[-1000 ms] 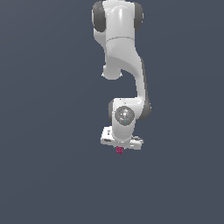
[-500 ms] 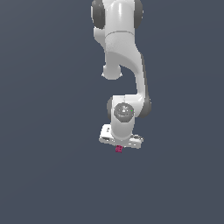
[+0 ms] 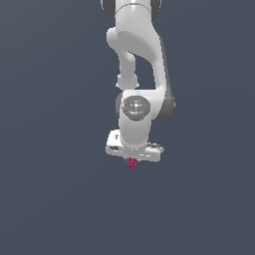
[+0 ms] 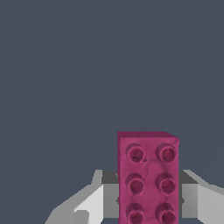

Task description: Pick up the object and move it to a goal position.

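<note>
My arm (image 3: 137, 60) hangs down from the upper edge of the exterior view, white and jointed, with the round wrist housing just above my hand. At the very bottom of it, my fingers (image 3: 132, 160) point downward, and a small magenta-pink brick (image 3: 132, 162) sits between them, peeking out just below the white hand body. In that view the brick is tiny against the hand, only a small patch of colour at the fingertips.

The wrist view shows it far better. The brick (image 4: 148, 177) fills the space between my two fingers (image 4: 87, 203), its studded face turned toward the camera, with two columns of round studs running along its length. A white finger stands on each side of it, pressed close against its long sides, so I am closed on the brick and holding it. Its far end juts out past my fingertips.

Around the brick, both views show only a plain dark grey-blue tabletop (image 3: 55, 199); I cannot tell whether the brick is lifted off it or touching it.
</note>
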{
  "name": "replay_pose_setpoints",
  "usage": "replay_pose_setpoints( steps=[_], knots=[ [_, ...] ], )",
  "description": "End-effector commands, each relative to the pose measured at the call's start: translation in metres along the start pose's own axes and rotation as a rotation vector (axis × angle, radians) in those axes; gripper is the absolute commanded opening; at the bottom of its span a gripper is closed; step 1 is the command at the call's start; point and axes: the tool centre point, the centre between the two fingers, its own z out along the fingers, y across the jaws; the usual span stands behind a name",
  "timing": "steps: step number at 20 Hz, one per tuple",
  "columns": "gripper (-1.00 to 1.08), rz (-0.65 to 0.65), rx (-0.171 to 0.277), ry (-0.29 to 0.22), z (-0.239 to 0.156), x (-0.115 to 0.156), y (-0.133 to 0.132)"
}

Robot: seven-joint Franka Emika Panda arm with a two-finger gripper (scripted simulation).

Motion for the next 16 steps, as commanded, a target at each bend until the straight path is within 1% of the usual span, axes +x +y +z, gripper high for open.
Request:
replay_pose_setpoints(
  steps=[1, 11, 16],
  knots=[
    [-1.00, 0.000, 0.000, 0.001, -0.029, 0.002, 0.006],
    [-1.00, 0.001, 0.001, 0.001, -0.142, 0.013, 0.031],
    [-1.00, 0.000, 0.000, 0.001, -0.191, 0.019, 0.041]
  ],
)
